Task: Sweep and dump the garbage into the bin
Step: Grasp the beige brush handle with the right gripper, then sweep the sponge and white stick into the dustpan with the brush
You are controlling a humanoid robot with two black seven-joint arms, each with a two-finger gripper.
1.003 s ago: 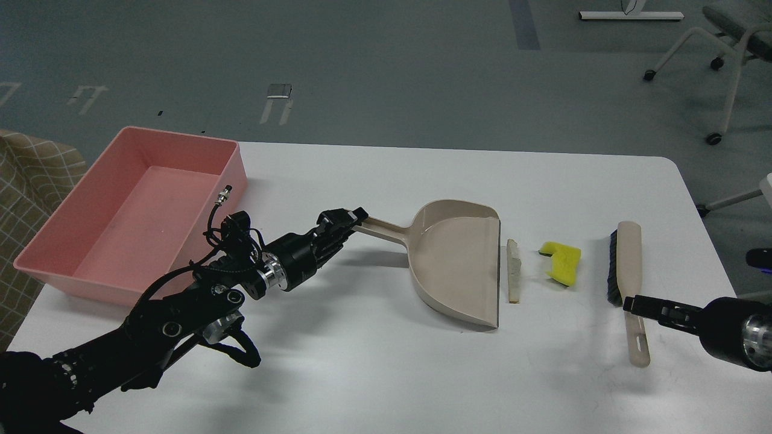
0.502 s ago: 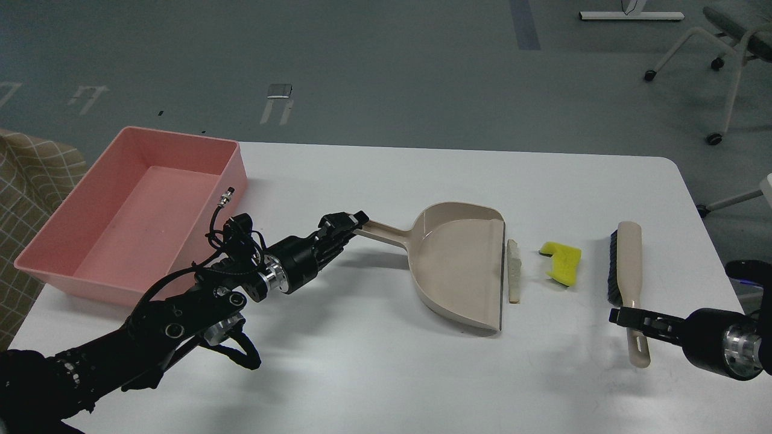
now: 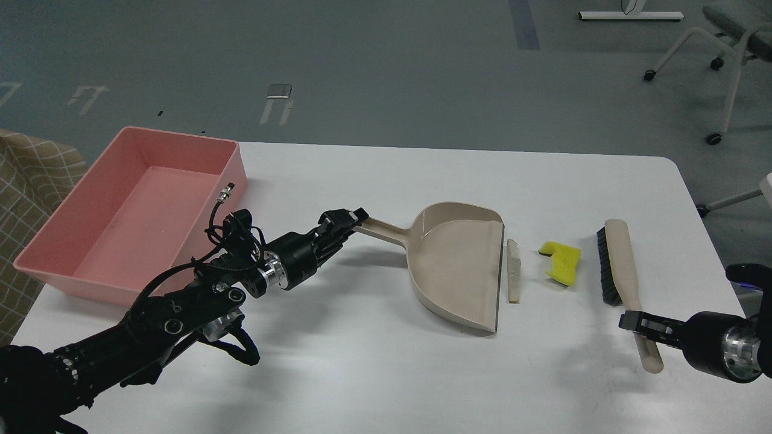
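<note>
The garbage lies on the white table [image 3: 386, 374]: a thin pale beige slice [image 3: 512, 270] right at the open edge of the beige dustpan [image 3: 458, 265], and a yellow sponge chunk [image 3: 562, 263] with dark green backing just to its right. My left gripper [image 3: 350, 218] is shut on the dustpan's handle. The beige brush [image 3: 615, 259] with black bristles lies right of the sponge, its head tilted left. My right gripper [image 3: 636, 322] is shut on the brush handle. The pink bin [image 3: 238, 163] stands empty at the table's far left.
The table's right edge is close to my right arm. An office chair [image 3: 724, 36] stands on the floor at the far right. A plaid-covered seat [image 3: 30, 175] sits left of the bin.
My right gripper closed in on the brush handle, and the brush has swung, its head moving left toward the sponge. The dustpan stayed where it was.
</note>
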